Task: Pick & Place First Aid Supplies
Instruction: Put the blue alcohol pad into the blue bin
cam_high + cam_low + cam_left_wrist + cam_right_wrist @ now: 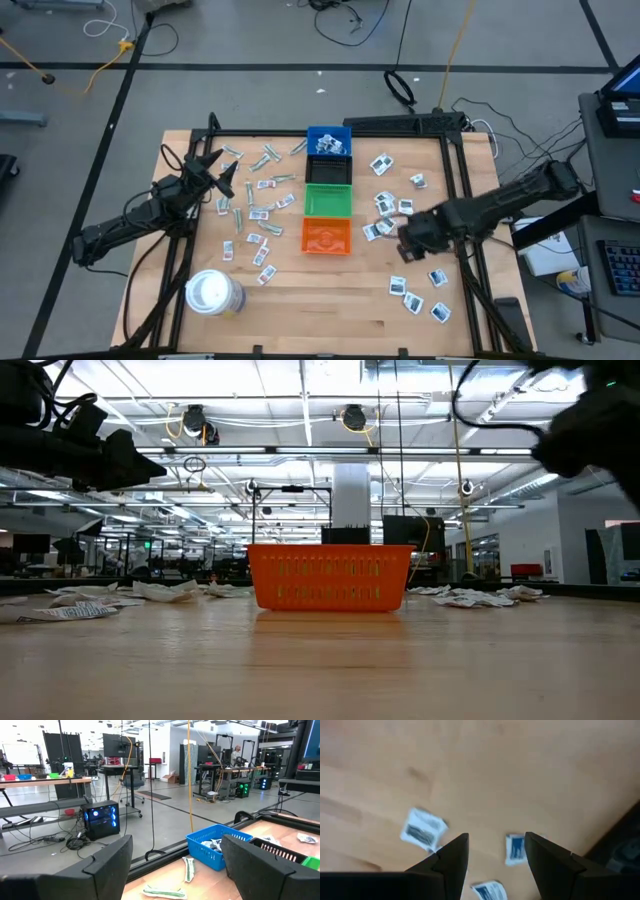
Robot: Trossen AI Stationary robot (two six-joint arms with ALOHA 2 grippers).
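The first aid supplies lie scattered flat on the wooden table. Slim green-grey wrappers and small white strips are spread left of the bins. White squares with blue print lie right of them. My left gripper is open and empty, raised over the left scatter; its wrist view looks level past two wrappers to the blue bin. My right gripper is open, pointing down above white squares, touching none.
Four small bins stand in a column at the table's middle: blue at the far end with packets inside, then black, green, and orange nearest. A large white roll stands near the front left. More squares lie front right.
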